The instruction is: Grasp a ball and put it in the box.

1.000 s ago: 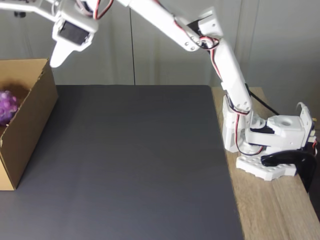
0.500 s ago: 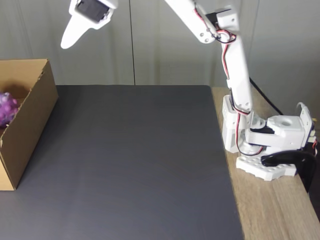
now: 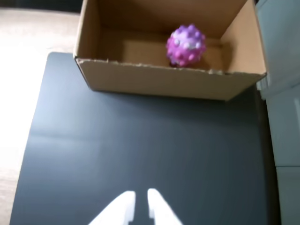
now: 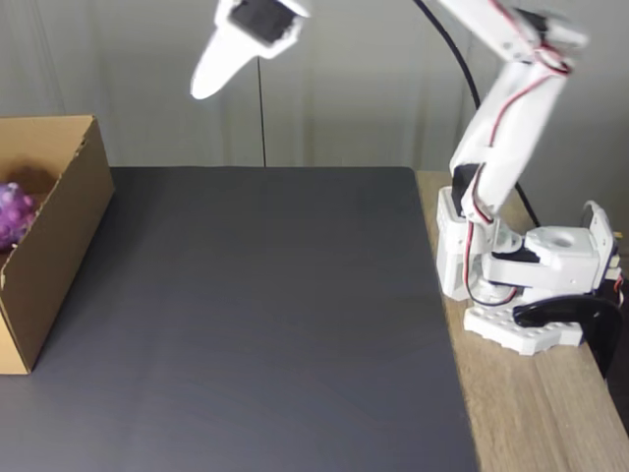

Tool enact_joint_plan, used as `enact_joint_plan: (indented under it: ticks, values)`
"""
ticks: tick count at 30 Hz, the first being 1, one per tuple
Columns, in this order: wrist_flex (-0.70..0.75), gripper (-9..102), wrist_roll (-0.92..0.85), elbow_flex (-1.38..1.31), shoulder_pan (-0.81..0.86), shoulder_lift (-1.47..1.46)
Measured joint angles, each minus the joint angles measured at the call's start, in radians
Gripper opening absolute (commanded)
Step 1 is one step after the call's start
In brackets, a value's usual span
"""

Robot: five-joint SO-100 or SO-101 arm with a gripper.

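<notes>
At far left of the fixed view, the box (image 4: pixel 54 256): plain brown cardboard, open on top, cut off by the picture's edge, standing on the left end of a dark grey mat (image 4: pixel 265 324). Inside it, against the left edge, a part of the ball (image 4: pixel 14 214), purple and pink, knobbly. Further right and high up, well clear of the mat and well apart from the box, the claw (image 4: pixel 200 88), white, tip pointing down and to the left, holding nothing. Right again, the white arm (image 4: pixel 506 128) folding down to its base (image 4: pixel 531 285), fixed at the edge of the wooden tabletop (image 4: pixel 550 413), just beside the mat's right border.

In the wrist view, pale wood of the tabletop (image 3: pixel 16 93) along the left side, then the mat (image 3: pixel 140 154) spread across the middle. At the top, the box (image 3: pixel 159 82) seen from above, its near wall resting on the mat's far end. Within the box, right of centre and close to the near wall, the ball (image 3: pixel 185 45), lying on the cardboard floor, apart from the side walls. At the bottom edge, the claw (image 3: pixel 141 206): two white fingers (image 3: pixel 157 208) side by side with only a thin dark slit between them, nearly closed, empty, hanging over bare mat.
</notes>
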Motion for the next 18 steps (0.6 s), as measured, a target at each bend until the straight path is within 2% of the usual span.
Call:
enact_joint_plan:
  ticks: [6,11,18]
  values:
    - [-0.115,4,-0.025,0.324,-0.029,0.212]
    - [-0.307,3,-0.103,0.692,-0.066,0.451]
    - [-0.393,3,-0.118,0.988,-0.103,0.614]
